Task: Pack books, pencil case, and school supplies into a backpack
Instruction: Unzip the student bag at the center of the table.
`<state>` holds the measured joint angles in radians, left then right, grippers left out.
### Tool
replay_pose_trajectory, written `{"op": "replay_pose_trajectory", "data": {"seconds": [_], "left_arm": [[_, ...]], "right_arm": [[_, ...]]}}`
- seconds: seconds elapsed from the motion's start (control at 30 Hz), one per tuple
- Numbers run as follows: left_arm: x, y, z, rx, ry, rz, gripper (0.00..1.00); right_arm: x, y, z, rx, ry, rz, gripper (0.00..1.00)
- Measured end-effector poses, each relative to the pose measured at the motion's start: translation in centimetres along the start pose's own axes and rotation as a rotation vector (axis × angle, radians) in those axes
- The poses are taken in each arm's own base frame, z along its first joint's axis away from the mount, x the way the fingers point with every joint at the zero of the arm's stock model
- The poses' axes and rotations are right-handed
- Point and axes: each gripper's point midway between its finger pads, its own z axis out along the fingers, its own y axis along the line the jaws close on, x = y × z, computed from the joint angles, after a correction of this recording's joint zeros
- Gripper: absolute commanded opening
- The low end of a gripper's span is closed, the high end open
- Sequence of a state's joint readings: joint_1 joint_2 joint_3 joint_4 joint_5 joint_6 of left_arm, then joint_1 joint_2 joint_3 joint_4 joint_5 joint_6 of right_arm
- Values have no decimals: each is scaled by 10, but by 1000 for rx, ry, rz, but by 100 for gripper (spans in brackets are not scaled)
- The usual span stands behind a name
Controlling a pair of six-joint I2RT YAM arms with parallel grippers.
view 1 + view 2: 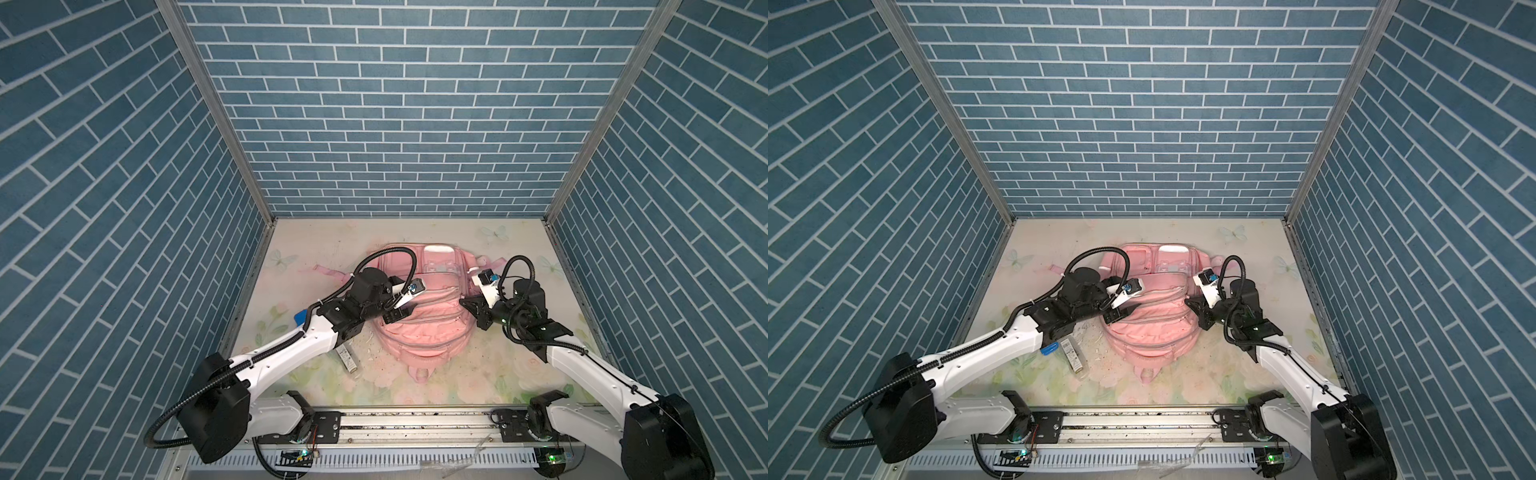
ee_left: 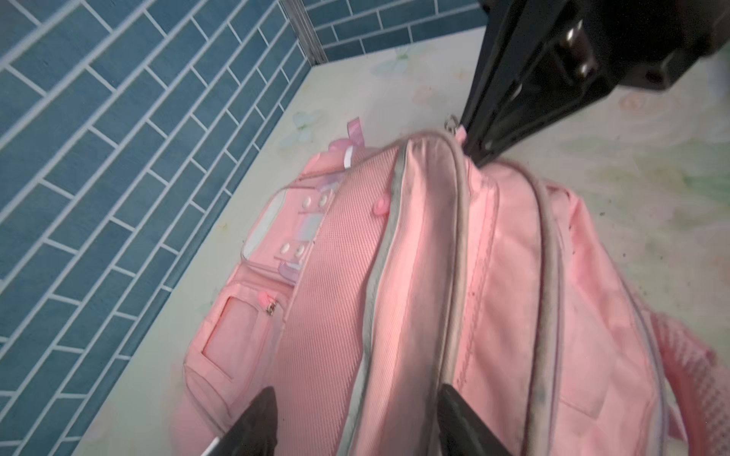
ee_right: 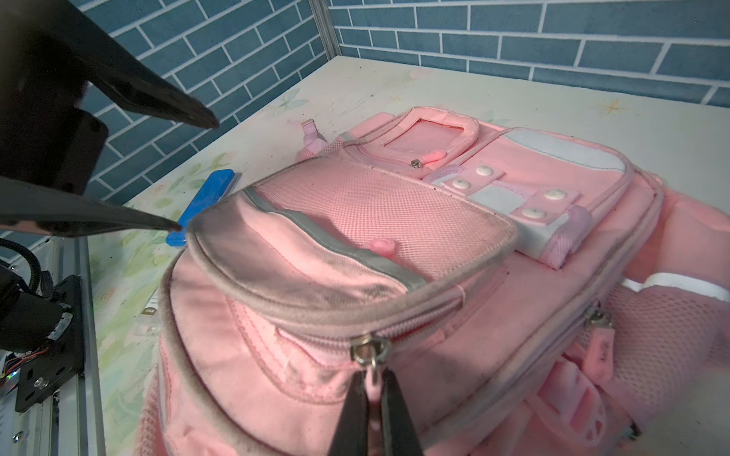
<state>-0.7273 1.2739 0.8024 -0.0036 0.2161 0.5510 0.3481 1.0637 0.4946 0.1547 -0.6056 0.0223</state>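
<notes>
The pink backpack [image 1: 424,332] [image 1: 1150,332] lies flat mid-table, its pockets facing up. My right gripper [image 3: 374,379] [image 1: 471,309] is at the bag's right side, shut on the pink zipper pull [image 3: 373,385] of a front compartment; its metal ring [image 3: 371,351] sits just past the tips. My left gripper [image 2: 355,391] [image 1: 401,312] [image 3: 197,175] hovers open at the bag's left side above the pocket flap [image 2: 426,244], gripping nothing. The books are out of view. A long flat blue box [image 3: 205,197] [image 1: 1048,348] lies left of the bag; I cannot tell if it is the pencil case.
A clear labelled box [image 1: 1073,353] [image 1: 347,359] lies on the floral tabletop [image 1: 478,374] by the left arm. Crumbs and specks dot the surface near the bag. Blue brick walls close in three sides. The arms' metal rail [image 1: 415,424] runs along the front.
</notes>
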Motion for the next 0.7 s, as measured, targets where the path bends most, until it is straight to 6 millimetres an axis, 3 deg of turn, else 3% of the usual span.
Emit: {"op": "replay_pose_trajectory", "data": {"seconds": [0.2,0.37,0.43,0.5,0.57,0.7], "left_arm": [[26,-7,8,42,44,-18,68],[30,0,8,26,33,-35,65],[33,1,10,19,40,-43,51],[37,-1,14,31,50,-57,24],[40,-8,18,70,54,-71,4],[34,-14,24,122,39,-117,0]], "right_arm": [[-2,0,2,-8,11,8,0],[-3,0,2,-9,14,11,0],[-3,0,2,-10,17,13,0],[-3,-2,3,-3,20,17,0],[-3,-6,5,11,25,25,0],[-16,-26,6,52,34,55,0]]}}
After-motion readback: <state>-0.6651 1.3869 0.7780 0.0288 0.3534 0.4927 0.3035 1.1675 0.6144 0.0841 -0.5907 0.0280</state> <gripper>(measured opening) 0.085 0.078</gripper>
